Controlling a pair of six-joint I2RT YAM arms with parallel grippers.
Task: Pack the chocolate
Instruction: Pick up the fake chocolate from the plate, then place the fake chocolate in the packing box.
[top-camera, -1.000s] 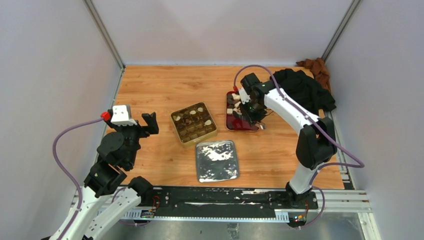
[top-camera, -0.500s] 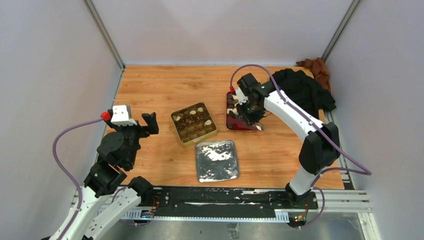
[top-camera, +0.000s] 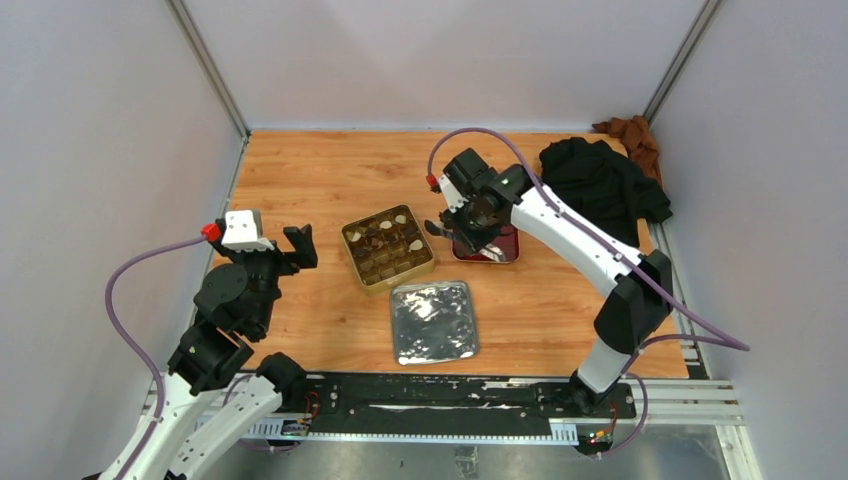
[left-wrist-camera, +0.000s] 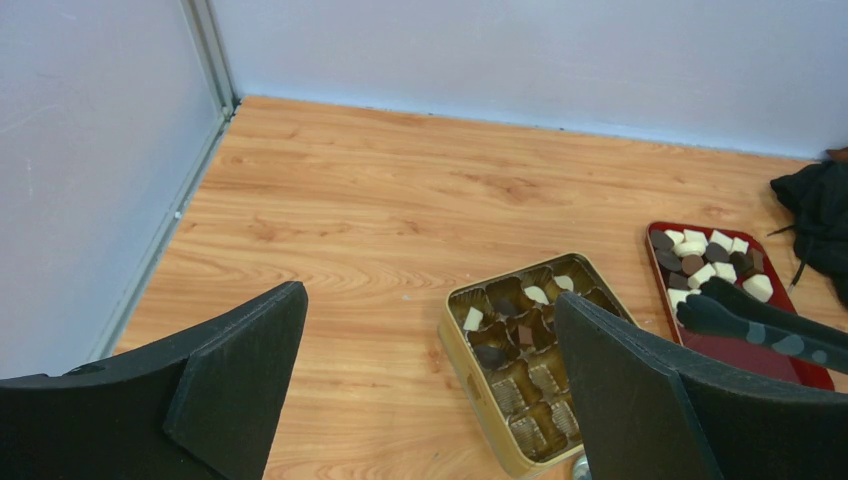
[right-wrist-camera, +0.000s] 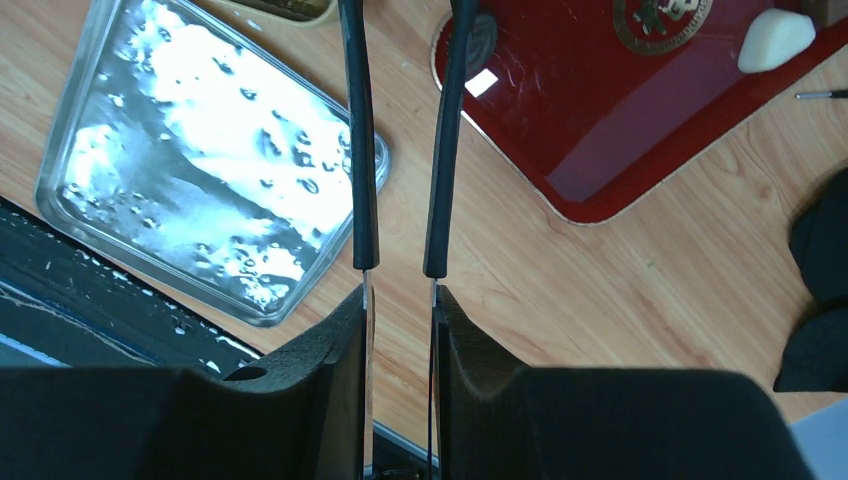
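The chocolate (left-wrist-camera: 700, 255), cream-white and dark brown chunks, lies at the far end of a red tray (top-camera: 500, 250). A few chunks (left-wrist-camera: 473, 318) sit in the gold tin (top-camera: 387, 246) with brown grid compartments. My right gripper (top-camera: 470, 213) is shut on black-tipped metal tongs (right-wrist-camera: 358, 150). The tong tips (left-wrist-camera: 712, 312) hang over the red tray's left edge, between tray and tin. I cannot tell if they hold a chunk. Several white chunks lie on the tray (right-wrist-camera: 620, 130). My left gripper (top-camera: 292, 245) is open and empty, raised at the left.
A silver tin lid (top-camera: 433, 320) lies in front of the gold tin, near the table's front edge. A black cloth (top-camera: 600, 180) and a brown cloth (top-camera: 630, 135) lie at the back right corner. Grey walls stand on three sides.
My right gripper has moved left with the tongs, from over the red tray to its left edge, toward the gold tin. The left arm has not moved.
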